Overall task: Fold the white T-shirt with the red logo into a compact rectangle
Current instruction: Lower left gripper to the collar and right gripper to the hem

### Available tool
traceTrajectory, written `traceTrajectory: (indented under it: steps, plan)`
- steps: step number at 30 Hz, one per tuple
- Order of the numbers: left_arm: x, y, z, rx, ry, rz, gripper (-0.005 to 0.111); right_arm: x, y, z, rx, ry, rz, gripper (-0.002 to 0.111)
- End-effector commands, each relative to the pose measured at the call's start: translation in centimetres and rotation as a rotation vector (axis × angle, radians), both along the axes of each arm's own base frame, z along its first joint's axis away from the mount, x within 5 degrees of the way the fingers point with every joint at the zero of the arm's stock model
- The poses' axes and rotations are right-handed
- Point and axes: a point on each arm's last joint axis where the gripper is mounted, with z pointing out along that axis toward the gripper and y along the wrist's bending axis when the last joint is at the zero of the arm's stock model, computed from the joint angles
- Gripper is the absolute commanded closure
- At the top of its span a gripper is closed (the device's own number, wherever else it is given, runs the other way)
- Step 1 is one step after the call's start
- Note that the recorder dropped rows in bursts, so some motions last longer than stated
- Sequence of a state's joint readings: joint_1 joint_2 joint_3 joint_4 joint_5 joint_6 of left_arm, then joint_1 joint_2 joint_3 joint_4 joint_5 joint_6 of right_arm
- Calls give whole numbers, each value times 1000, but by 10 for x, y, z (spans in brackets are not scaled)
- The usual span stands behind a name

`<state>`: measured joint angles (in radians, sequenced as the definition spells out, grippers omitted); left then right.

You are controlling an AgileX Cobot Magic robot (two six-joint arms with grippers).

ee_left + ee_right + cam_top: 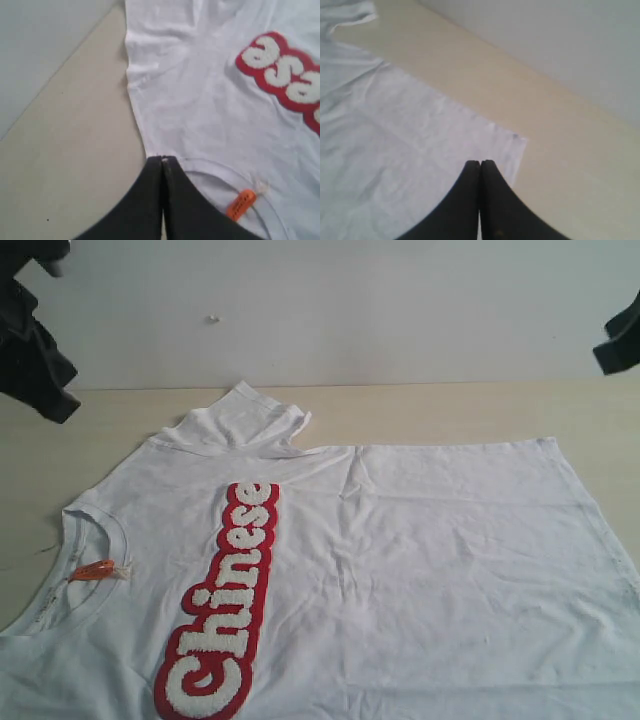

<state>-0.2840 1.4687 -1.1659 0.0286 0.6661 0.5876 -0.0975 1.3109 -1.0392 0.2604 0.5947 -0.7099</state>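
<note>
Now, white T-shirt (420, 560): lies spread front-up on the table (450, 410), collar toward the left arm's side and hem toward the right arm's; its near part runs out of the exterior view.
Red logo (225, 600): face up, running across the chest from near the far sleeve (240, 420) toward the near edge.
Left gripper (163, 161): jaws pressed together on nothing, poised over the shoulder edge beside the collar, with the orange tag (241, 204) close by.
Right gripper (480, 164): jaws closed and empty, poised by the far hem corner (517, 142).
Step in hand: likely the first lengthwise fold, not yet begun.
Doing it well: open both jaws before descending, pinch shoulder and hem corner on the same far edge, lift together, and keep that edge taut so the crease runs straight; the bunched sleeve may need tucking flat.
Containers: none in view.
</note>
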Motion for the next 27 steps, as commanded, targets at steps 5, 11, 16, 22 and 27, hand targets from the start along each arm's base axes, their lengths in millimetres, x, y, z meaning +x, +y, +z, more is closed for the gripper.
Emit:
traceTrajectory:
  steps: [5, 11, 16, 22, 27]
  plan:
    - [-19, -8, -24, 125, 193, -332, 107, -11, 35, -44, -227, 348, 707, 108]
    - [-44, -4, -60, 181, 393, -498, 107, -18, 63, -51, -426, 406, 856, 108]
    - [-51, -2, -73, 191, 426, -503, 107, -18, 67, -51, -399, 414, 834, 102]
    - [-50, -4, -73, 161, 417, -493, 85, -21, 66, -52, -381, 445, 826, 94]
    - [-51, -6, -74, 136, 418, -486, 36, -21, 66, -52, -370, 450, 807, 66]
